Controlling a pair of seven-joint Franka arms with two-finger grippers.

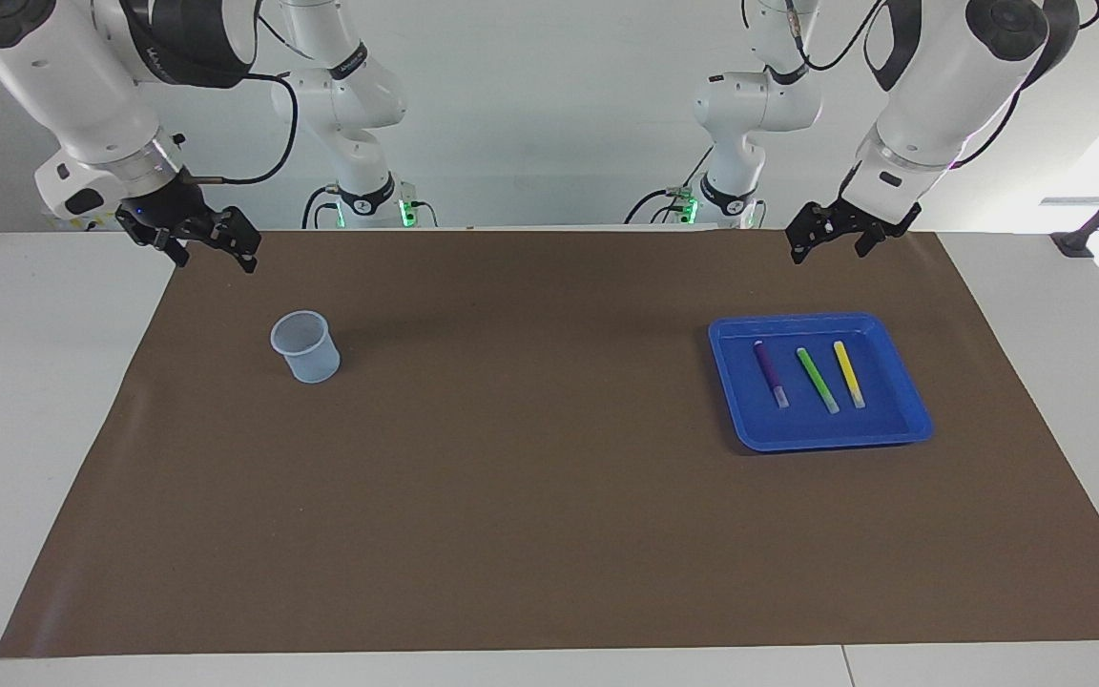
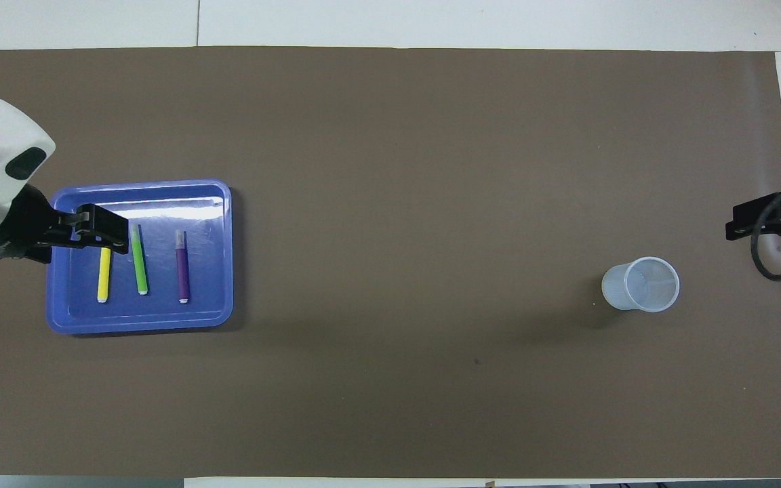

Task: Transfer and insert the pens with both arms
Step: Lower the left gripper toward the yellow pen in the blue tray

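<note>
Three pens lie side by side in a blue tray (image 1: 726,382) (image 2: 58,320) toward the left arm's end: purple pen (image 1: 770,374) (image 2: 182,266), green pen (image 1: 817,380) (image 2: 139,264), yellow pen (image 1: 848,373) (image 2: 102,276). My left gripper (image 1: 828,250) (image 2: 70,241) hangs open and empty, well above the tray. In the overhead view it covers the yellow pen's farther end. My right gripper (image 1: 213,256) (image 2: 773,227) waits open and empty over the mat's edge at the right arm's end, up in the air beside a clear plastic cup (image 1: 304,346) (image 2: 640,284).
A brown mat (image 1: 530,458) covers most of the white table, with the cup and the tray far apart on it. Two slimmer white arms (image 1: 359,105) with green lights stand at the robots' end of the table.
</note>
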